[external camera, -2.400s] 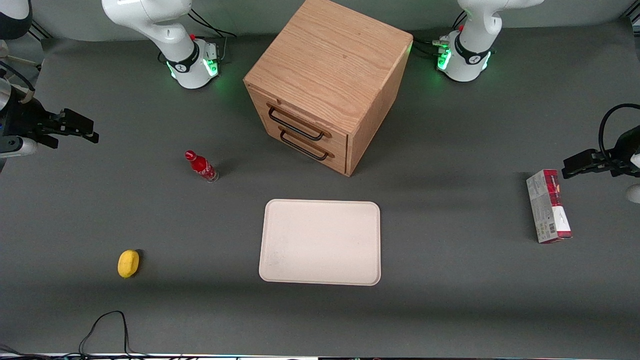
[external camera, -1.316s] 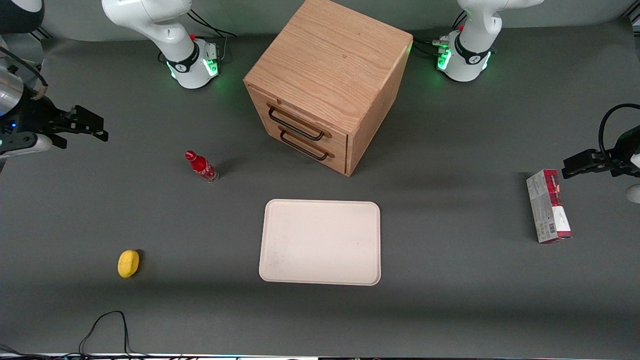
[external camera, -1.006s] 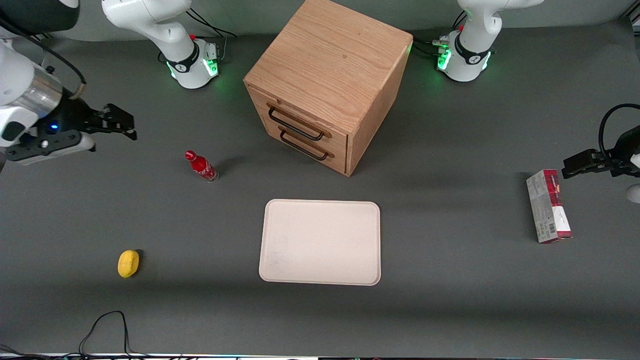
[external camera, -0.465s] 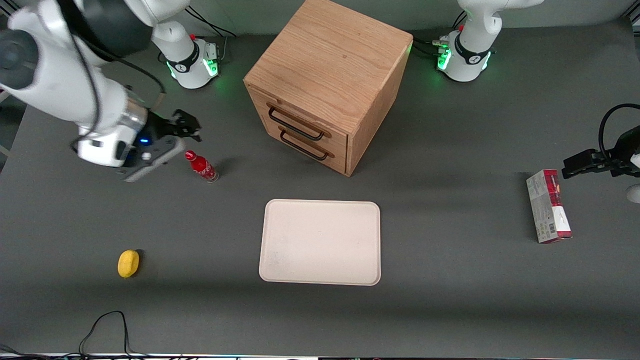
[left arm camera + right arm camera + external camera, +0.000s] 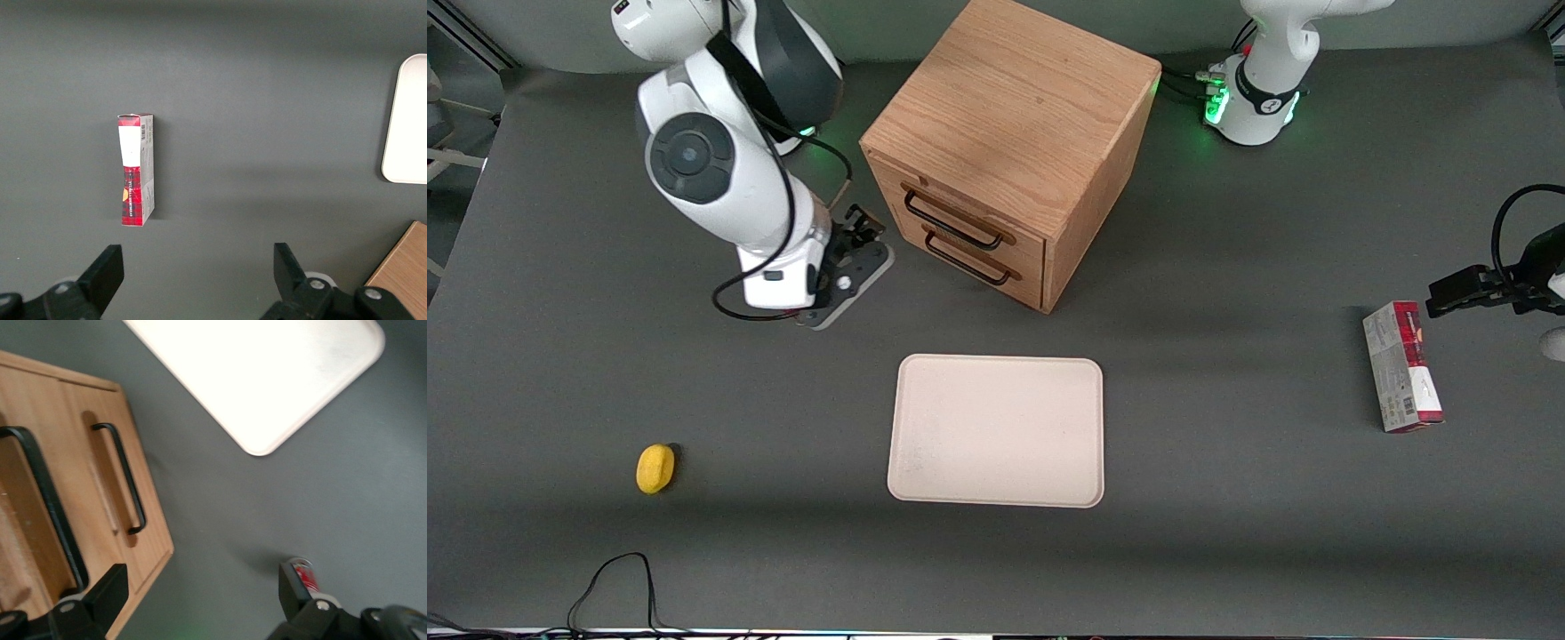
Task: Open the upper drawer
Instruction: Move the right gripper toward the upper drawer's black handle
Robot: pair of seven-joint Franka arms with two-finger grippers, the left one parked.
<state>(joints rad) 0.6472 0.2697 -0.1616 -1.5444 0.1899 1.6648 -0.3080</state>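
The oak cabinet (image 5: 1009, 116) stands at the back middle of the table with both drawers shut. The upper drawer (image 5: 960, 216) carries a long black bar handle (image 5: 950, 224); the lower drawer's handle (image 5: 969, 264) runs just below it. My right gripper (image 5: 864, 224) hovers in front of the drawers, close to the end of the upper handle, open and holding nothing. In the right wrist view the gripper (image 5: 198, 600) has its fingers (image 5: 100, 593) spread wide, with the upper drawer (image 5: 20, 520) and its handle (image 5: 50, 507) just ahead of one finger.
A white tray (image 5: 996, 431) lies nearer the front camera than the cabinet. A red bottle (image 5: 305, 573) stands beside the gripper, covered by the arm in the front view. A yellow lemon (image 5: 655, 468) lies toward the working arm's end, a red box (image 5: 1400, 366) toward the parked arm's.
My right arm has swung in from the table's end to the cabinet's front. The gripper passed over the red bottle and now covers it. The drawers have not moved.
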